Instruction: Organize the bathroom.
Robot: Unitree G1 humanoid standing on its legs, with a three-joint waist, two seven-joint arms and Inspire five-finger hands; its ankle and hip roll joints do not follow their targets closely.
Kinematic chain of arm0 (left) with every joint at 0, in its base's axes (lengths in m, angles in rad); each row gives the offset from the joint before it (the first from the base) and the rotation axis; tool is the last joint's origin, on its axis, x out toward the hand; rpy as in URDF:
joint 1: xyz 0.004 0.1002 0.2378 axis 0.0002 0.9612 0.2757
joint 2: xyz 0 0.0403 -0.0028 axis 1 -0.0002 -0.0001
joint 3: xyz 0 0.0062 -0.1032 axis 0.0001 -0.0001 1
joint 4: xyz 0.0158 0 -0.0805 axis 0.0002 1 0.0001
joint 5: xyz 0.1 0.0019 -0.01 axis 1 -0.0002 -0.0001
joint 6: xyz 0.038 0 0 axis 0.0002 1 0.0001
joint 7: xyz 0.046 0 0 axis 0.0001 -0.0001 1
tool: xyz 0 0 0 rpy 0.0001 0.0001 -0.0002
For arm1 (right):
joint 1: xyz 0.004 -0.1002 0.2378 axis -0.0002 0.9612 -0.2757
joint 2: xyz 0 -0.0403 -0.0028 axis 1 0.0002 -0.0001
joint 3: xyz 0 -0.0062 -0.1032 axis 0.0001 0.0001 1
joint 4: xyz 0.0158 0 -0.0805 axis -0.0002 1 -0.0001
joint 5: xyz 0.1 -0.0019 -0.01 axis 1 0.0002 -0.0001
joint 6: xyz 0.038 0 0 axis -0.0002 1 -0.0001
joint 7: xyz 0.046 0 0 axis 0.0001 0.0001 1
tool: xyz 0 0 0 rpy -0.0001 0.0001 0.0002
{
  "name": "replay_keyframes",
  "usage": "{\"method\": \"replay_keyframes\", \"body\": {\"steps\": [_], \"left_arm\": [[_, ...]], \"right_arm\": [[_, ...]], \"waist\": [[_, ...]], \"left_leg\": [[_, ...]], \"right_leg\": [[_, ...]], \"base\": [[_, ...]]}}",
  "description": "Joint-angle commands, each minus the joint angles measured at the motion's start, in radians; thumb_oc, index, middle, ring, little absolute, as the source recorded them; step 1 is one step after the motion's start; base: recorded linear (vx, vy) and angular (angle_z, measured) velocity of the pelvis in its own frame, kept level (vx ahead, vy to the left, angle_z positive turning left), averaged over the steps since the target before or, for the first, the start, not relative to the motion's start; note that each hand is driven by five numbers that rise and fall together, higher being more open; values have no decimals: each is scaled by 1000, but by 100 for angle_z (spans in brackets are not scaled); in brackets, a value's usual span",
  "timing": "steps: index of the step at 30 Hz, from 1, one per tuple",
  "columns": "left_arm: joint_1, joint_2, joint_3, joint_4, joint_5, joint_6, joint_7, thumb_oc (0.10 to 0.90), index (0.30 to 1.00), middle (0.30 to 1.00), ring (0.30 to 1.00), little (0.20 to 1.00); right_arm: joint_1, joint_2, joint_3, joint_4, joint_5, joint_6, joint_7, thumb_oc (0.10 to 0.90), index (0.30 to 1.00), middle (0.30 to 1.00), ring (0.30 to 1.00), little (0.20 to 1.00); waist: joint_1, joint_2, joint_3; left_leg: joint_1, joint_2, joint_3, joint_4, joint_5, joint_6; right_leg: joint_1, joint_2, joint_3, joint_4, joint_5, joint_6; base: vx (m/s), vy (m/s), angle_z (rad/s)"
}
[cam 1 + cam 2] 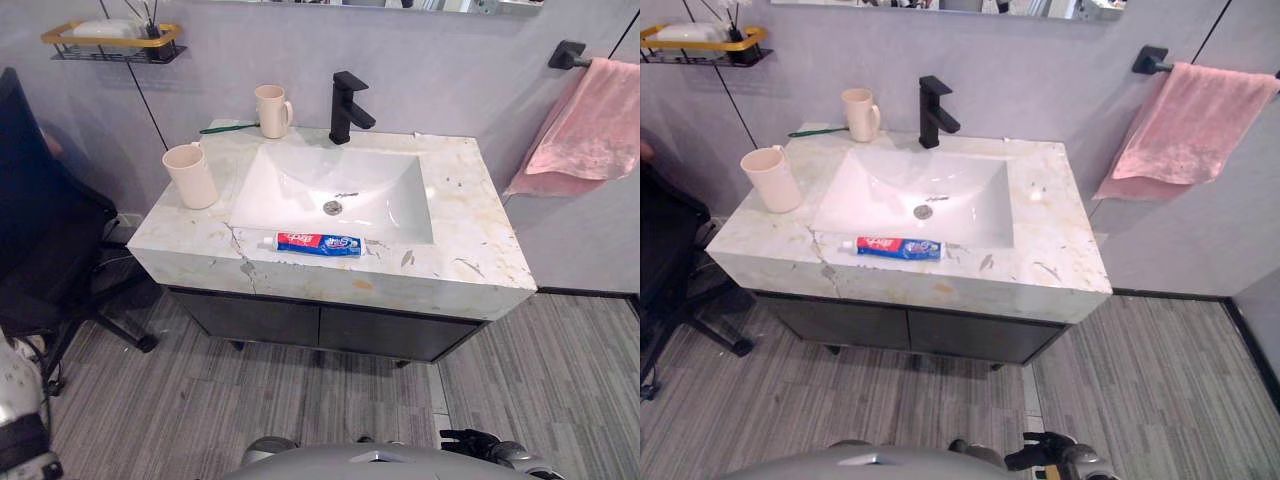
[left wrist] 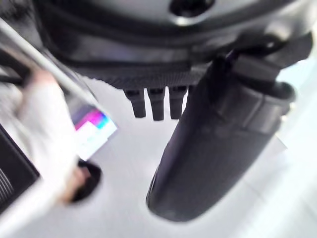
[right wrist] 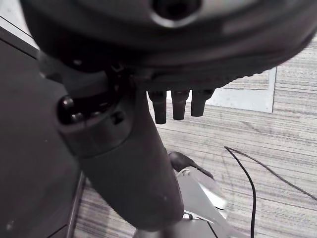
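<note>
Two cups [image 1: 190, 175] stand left of the sink [image 1: 330, 190]; toothpaste [image 1: 318, 243] lies before it.

A bathroom is shown. A white sink [image 1: 335, 190] with a black faucet [image 1: 347, 106] is set into a marble vanity counter [image 1: 470, 240] over dark cabinet doors [image 1: 320, 325]. Two cups [image 1: 190, 175] [image 1: 271, 110], a toothbrush [image 1: 228, 127] and a toothpaste tube [image 1: 318, 244] are laid on it. A pink towel [image 1: 590, 130] is hung on a wall bar, a wire shelf [image 1: 110, 42] is mounted on the grey wall, and a mirror's lower edge [image 1: 940, 6] is seen above.
</note>
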Motion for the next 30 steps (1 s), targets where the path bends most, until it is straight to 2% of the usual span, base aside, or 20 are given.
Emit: {"method": "replay_keyframes", "body": {"steps": [1,3,4,6,7,9,11,14,15,18,19,22,23,24,27,28,29,30], "left_arm": [[-32,163,-11,31,232,144,-185,800,900,900,900,900],[-53,224,-28,-15,267,163,-269,800,900,900,900,900],[-70,248,-25,-44,285,211,-305,800,900,900,900,900],[-93,309,-40,-74,302,224,-361,800,900,900,900,900],[-114,351,-36,-86,298,262,-412,800,900,900,900,900],[-152,450,-58,-78,280,323,-544,800,900,900,900,900],[-196,516,-90,-62,266,380,-636,800,900,900,900,900],[-257,576,-140,-19,268,401,-722,800,900,900,900,900],[-307,628,-187,26,299,405,-782,800,900,900,900,900],[-423,700,-287,112,307,386,-831,800,900,900,900,900],[-444,706,-304,123,308,386,-836,800,900,900,900,900],[-593,759,-441,229,317,361,-888,800,900,900,900,900],[-694,790,-544,294,324,340,-919,800,900,900,900,900],[-718,796,-568,305,323,337,-935,800,900,900,900,900],[-873,827,-727,374,304,306,-1001,800,900,900,900,900],[-873,827,-727,374,304,306,-1001,800,900,900,900,900],[-998,840,-864,420,270,295,-1080,800,900,900,900,900],[-1023,843,-895,435,249,295,-1120,800,900,900,900,900]], "right_arm": [[-33,23,27,38,-17,8,16,800,900,900,900,900],[-28,28,34,39,-10,10,18,800,900,900,900,900],[-29,28,34,44,-10,12,22,800,900,900,900,900],[-30,30,38,58,-11,8,30,800,900,900,900,900],[-32,30,39,69,-17,7,37,800,900,900,900,900],[-33,31,53,88,-24,7,47,800,900,900,900,900],[-37,35,62,94,-26,15,52,800,900,900,900,900],[-41,36,77,105,-34,20,59,800,900,900,900,900],[-45,33,92,114,-47,30,61,800,900,900,900,900],[-52,30,106,126,-54,41,61,800,900,900,900,900],[-52,31,106,128,-55,40,61,800,900,900,900,900],[-52,25,120,140,-76,46,41,800,900,900,900,900],[-55,19,124,145,-78,56,19,800,900,900,900,900],[-55,18,124,145,-77,58,14,800,900,900,900,900],[-63,6,124,146,-72,77,3,800,900,900,900,900],[-63,6,124,146,-72,77,3,800,900,900,900,900],[-65,-2,121,147,-77,88,-5,800,900,900,900,900],[-67,-7,121,150,-76,90,-6,800,900,900,900,900]], "waist": [[-19,-11,-20],[-20,-13,-20],[-19,-14,-20],[-20,-11,-20],[-20,-9,-21],[-26,1,-24],[-31,7,-24],[-39,16,-23],[-54,29,-24],[-72,46,-26],[-72,46,-26],[-90,64,-31],[-102,78,-34],[-103,81,-34],[-115,96,-38],[-115,96,-38],[-121,104,-39],[-124,109,-39]], "left_leg": [[-5,15,41,78,-66,-17],[-2,16,45,79,-67,-16],[-3,18,45,82,-65,-17],[-2,19,46,87,-64,-18],[-2,21,46,89,-61,-20],[2,22,50,90,-55,-21],[6,23,54,87,-52,-21],[9,25,61,87,-46,-23],[12,26,69,86,-42,-24],[16,27,78,83,-35,-25],[16,27,79,83,-35,-25],[22,29,90,78,-26,-27],[23,29,96,78,-21,-29],[23,29,97,78,-20,-29],[23,29,105,76,-13,-31],[23,29,105,76,-13,-31],[22,30,112,72,-5,-33],[21,30,114,72,-2,-33]], "right_leg": [[74,-56,12,-209,89,106],[75,-55,15,-207,88,108],[78,-54,17,-208,87,107],[81,-53,20,-208,87,108],[84,-51,22,-210,86,108],[88,-46,29,-210,86,110],[89,-44,35,-212,88,112],[90,-42,43,-212,89,114],[87,-40,52,-211,91,117],[88,-38,61,-213,92,120],[89,-37,62,-214,92,119],[91,-34,71,-219,92,121],[91,-32,78,-222,93,122],[91,-32,80,-222,94,122],[90,-29,90,-226,94,123],[90,-29,90,-226,94,123],[89,-26,97,-229,95,122],[89,-26,100,-231,95,122]], "base": [[27,-46,-3],[21,-46,0],[19,-40,2],[25,-34,-1],[29,-29,-4],[29,-22,-4],[10,-7,-2],[-2,3,-1],[-7,10,-10],[-3,5,-13],[3,5,-5],[4,10,-8],[1,11,-7],[-2,13,-6],[-4,9,-5],[-7,14,-4],[-6,12,-4],[-6,15,-6]]}}
